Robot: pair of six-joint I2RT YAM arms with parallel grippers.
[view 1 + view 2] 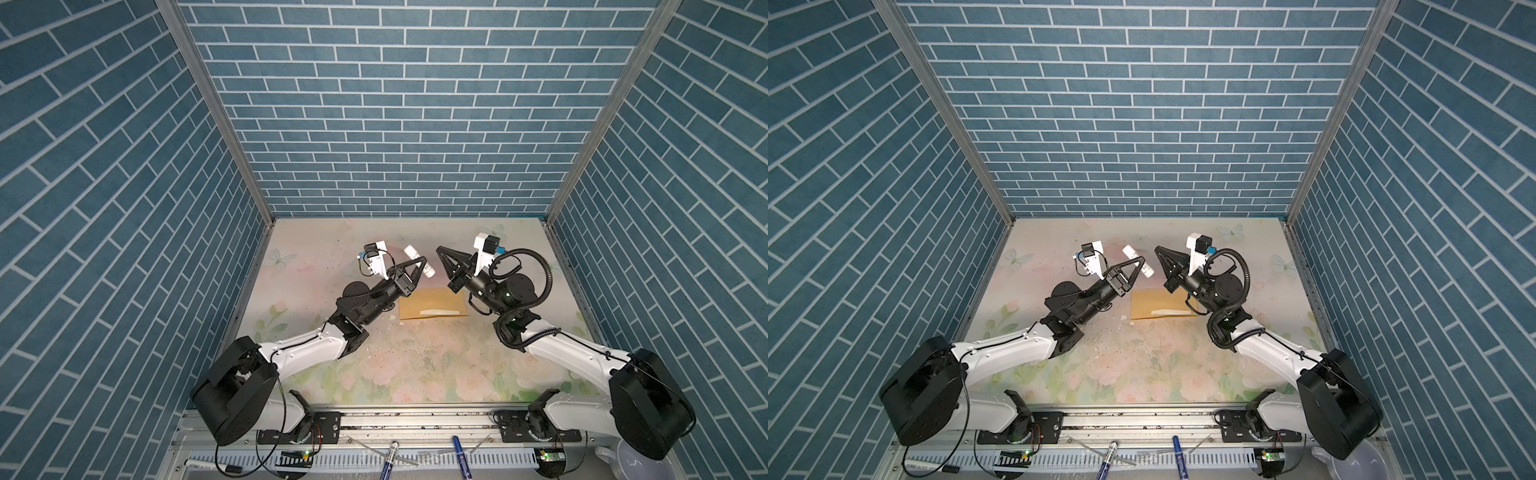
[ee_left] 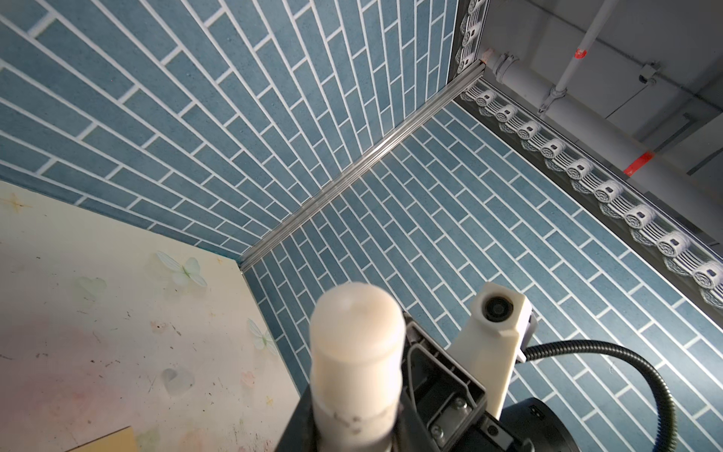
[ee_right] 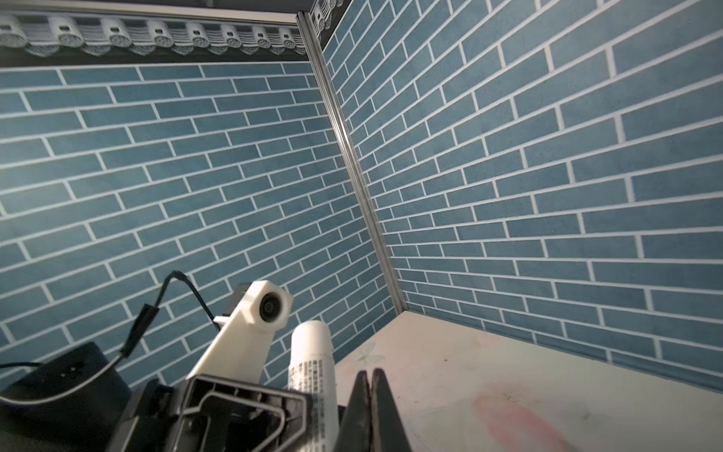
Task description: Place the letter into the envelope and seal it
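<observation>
Closest to me, along the metal front rail (image 1: 415, 419), lie two blue marker pens (image 1: 390, 455) and a black one (image 1: 208, 465). Past the rail stretches the pale table top printed with pink flowers (image 1: 415, 374), scuffed and speckled in the middle.

Midway across it, between the two arms, the long tan kraft paper envelope (image 1: 428, 301) lies flat with its long side across the view; both top views show it (image 1: 1158, 301). A thin strip of the pale cream paper letter (image 1: 440, 311) shows along its near half, and the rest of the sheet is hidden. I cannot tell how the flap sits.

Both pincers are raised off the table and tilted up toward the back wall, their tips above and beyond the envelope's far edge, touching neither it nor the letter. The left gripper (image 1: 422, 264) is closed around a white plastic tube with small print on its side (image 1: 419, 261), which sticks out crosswise past its black triangular fingers; the left wrist view shows the tube's rounded cream end (image 2: 356, 344). The right gripper (image 1: 439, 249) faces it just apart, its two black fingers pressed together with nothing between them, as the right wrist view confirms (image 3: 369, 373).

Behind stands the blue brick-patterned wall (image 1: 395, 124).
</observation>
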